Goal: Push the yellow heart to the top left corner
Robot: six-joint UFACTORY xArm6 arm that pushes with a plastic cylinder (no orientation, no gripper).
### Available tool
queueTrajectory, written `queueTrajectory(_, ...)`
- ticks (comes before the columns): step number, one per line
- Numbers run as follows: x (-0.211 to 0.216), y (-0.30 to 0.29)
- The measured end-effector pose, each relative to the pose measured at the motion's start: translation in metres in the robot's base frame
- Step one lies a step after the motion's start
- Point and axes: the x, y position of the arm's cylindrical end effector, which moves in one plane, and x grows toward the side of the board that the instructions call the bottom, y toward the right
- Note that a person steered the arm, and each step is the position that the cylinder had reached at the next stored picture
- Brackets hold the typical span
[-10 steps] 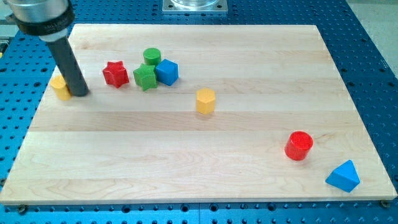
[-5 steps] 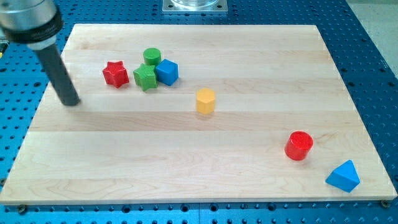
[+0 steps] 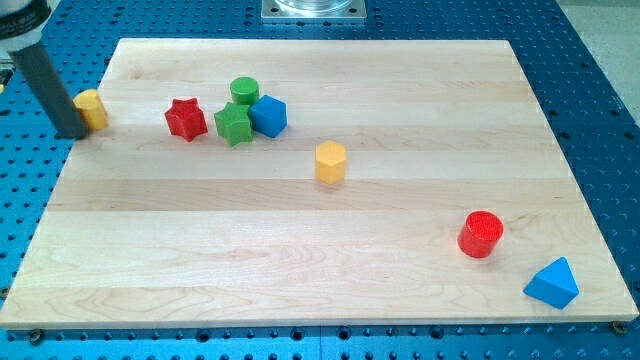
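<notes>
Wooden board [image 3: 300, 260]: my tip [image 3: 72, 133], bare rod without jaws, touches yellow heart [image 3: 92, 108]'s left; circle below it, push upward.

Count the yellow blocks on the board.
2. The yellow heart sits at the board's left edge, touching my tip on its right. The yellow hexagonal block stands alone near the middle. None looks hidden.

A straight dark rod, charcoal to black with a dull matte surface, runs down to my tip [image 3: 72, 133], which ends blunt and round. Above it, at the view's top left corner, sits a wider pale grey metallic collar, cut off by the frame.
</notes>
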Motion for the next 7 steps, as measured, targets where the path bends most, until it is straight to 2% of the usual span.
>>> queueTrajectory(2, -0.056, 0.025)
queueTrajectory(3, -0.001, 0.002)
queueTrajectory(4, -0.021, 0.034)
queueTrajectory(6, -0.099, 0.060)
queueTrajectory(7, -0.092, 0.060)
